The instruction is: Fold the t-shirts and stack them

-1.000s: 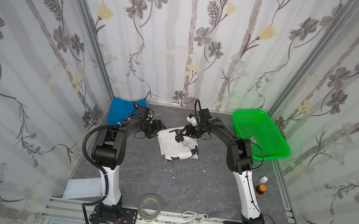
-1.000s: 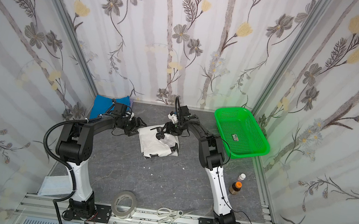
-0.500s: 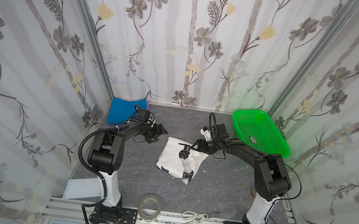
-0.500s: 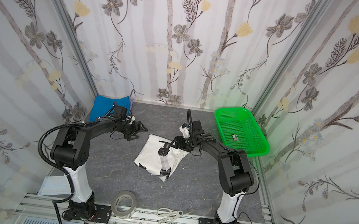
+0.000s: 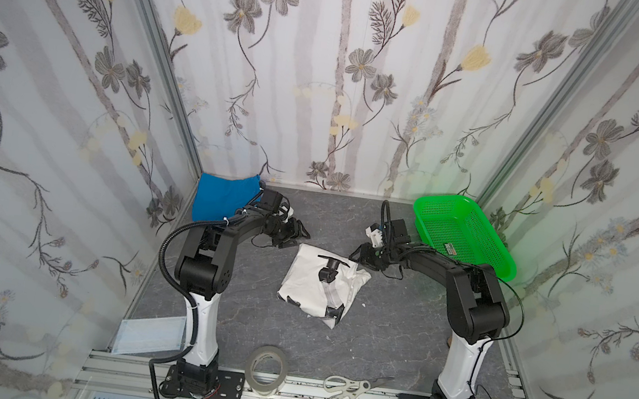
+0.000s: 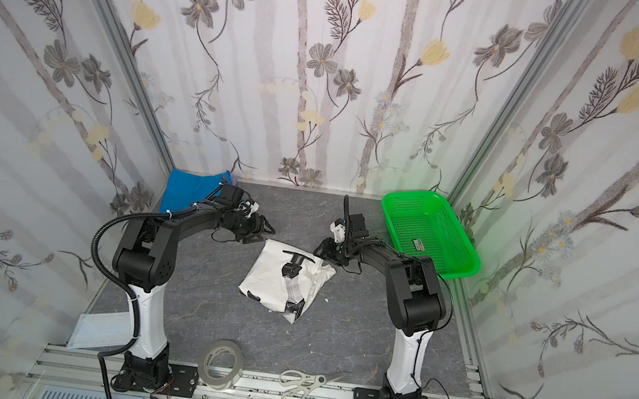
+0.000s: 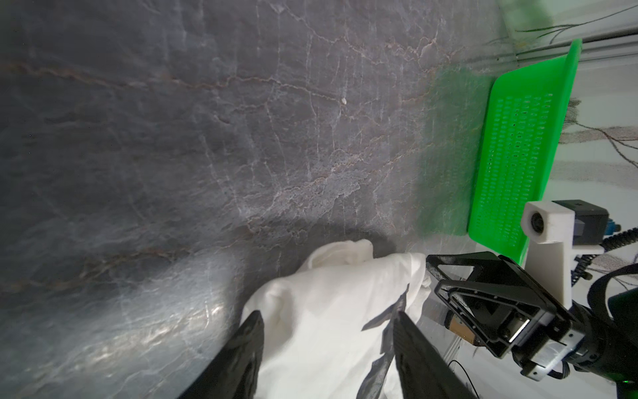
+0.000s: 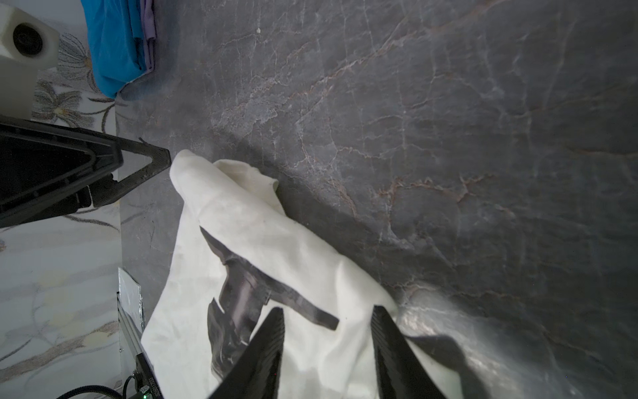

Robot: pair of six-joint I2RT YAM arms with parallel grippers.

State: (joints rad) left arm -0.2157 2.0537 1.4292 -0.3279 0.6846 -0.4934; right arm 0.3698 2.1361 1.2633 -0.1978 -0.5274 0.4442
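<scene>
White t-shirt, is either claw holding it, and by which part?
Nothing is gripped yet: the left claw and right claw both stand open, jaws astride the far edge of the white t-shirt.

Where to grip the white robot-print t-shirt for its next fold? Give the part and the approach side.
Grip the white t-shirt at its two far corners, left gripper on one, right gripper on the other, coming from the far side angled down. That edge is rolled and puffed off the table, so the jaws can likely straddle it.
</scene>
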